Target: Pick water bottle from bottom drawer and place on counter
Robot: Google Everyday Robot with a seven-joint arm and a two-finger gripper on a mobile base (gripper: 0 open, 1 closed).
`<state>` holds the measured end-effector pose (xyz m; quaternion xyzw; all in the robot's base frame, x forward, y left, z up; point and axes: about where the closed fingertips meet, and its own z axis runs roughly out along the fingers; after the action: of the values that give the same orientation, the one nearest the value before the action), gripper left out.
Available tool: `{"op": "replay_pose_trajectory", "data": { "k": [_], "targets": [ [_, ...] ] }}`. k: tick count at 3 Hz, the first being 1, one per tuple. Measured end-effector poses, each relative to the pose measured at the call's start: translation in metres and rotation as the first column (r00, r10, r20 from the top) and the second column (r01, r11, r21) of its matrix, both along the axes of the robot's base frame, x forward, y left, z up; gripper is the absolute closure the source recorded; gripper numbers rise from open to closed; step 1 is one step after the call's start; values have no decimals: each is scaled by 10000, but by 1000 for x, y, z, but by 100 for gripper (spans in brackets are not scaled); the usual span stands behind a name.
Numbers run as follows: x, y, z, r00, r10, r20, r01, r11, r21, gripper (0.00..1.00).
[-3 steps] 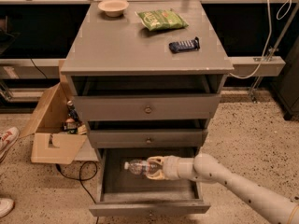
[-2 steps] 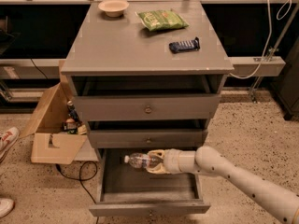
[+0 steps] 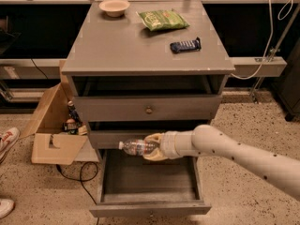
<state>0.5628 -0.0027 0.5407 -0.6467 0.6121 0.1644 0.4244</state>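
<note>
The water bottle [image 3: 137, 147], clear with a white cap at its left end, lies sideways in my gripper [image 3: 152, 146]. The gripper is shut on the bottle's right part and holds it in the air above the open bottom drawer [image 3: 149, 206], in front of the middle drawer. My white arm reaches in from the lower right. The drawer's inside shows bare grey wood. The counter [image 3: 131, 46] is the grey top of the cabinet, well above the gripper.
On the counter stand a beige bowl [image 3: 115, 7], a green snack bag [image 3: 162, 19] and a dark blue wrapped snack bar [image 3: 185, 45]. An open cardboard box [image 3: 51, 125] with small items sits on the floor left of the cabinet. A shoe [image 3: 7, 139] is at far left.
My gripper has lifted the bottle up and out of the bottom drawer, from inside it to level with the middle drawer front.
</note>
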Motion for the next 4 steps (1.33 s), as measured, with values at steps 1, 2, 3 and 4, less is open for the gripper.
{"op": "replay_pose_trajectory", "data": {
  "k": [1,2,3,4],
  "targets": [
    [2,2,58,9985,168,516,-106,9929,-1181,100],
    [8,1,96,9932,179,1149,-5,9888,-1491,100],
    [8,2,103,9921,173,1239,22,9878,-1555,100],
    [15,13,163,9784,146,2064,304,9766,-2131,100]
  ]
}}
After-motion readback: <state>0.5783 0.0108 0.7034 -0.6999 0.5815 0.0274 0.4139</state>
